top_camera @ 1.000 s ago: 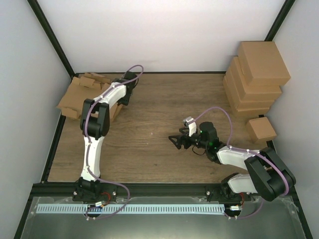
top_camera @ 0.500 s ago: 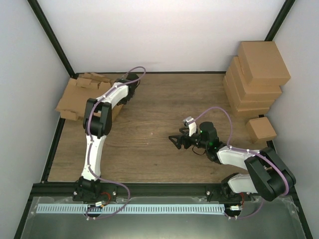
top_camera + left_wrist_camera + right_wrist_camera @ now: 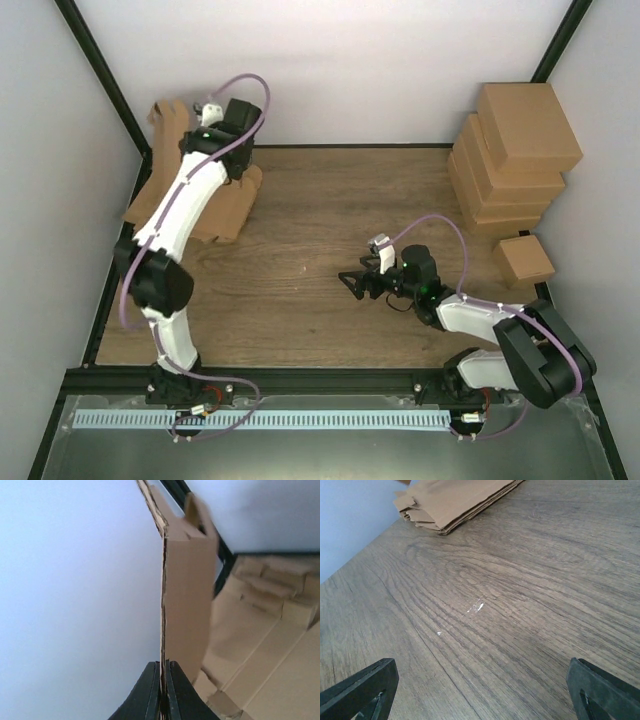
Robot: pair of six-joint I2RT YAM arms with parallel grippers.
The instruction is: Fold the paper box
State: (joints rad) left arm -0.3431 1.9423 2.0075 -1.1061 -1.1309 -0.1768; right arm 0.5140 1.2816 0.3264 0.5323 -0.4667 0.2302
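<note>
The paper box is a flat brown cardboard blank [image 3: 186, 595], seen edge-on in the left wrist view. My left gripper [image 3: 163, 665] is shut on its lower edge, both black jaws pressed against the sheet. From above, the left gripper [image 3: 214, 112] is raised at the back left corner, and the blank [image 3: 232, 205] hangs tilted off the table, partly hidden by the arm. My right gripper [image 3: 351, 282] hovers low over the middle of the table, open wide with nothing between its fingers [image 3: 362, 690].
A stack of flat cardboard blanks [image 3: 270, 645] lies at the table's back left [image 3: 142, 205], also showing far off in the right wrist view [image 3: 455, 500]. Folded boxes are piled at the back right [image 3: 515, 150], with a small box [image 3: 524, 260] in front of them.
My left gripper closed on a blank from the stack and swung up toward the back left corner, lifting the sheet. The right arm has not moved.
</note>
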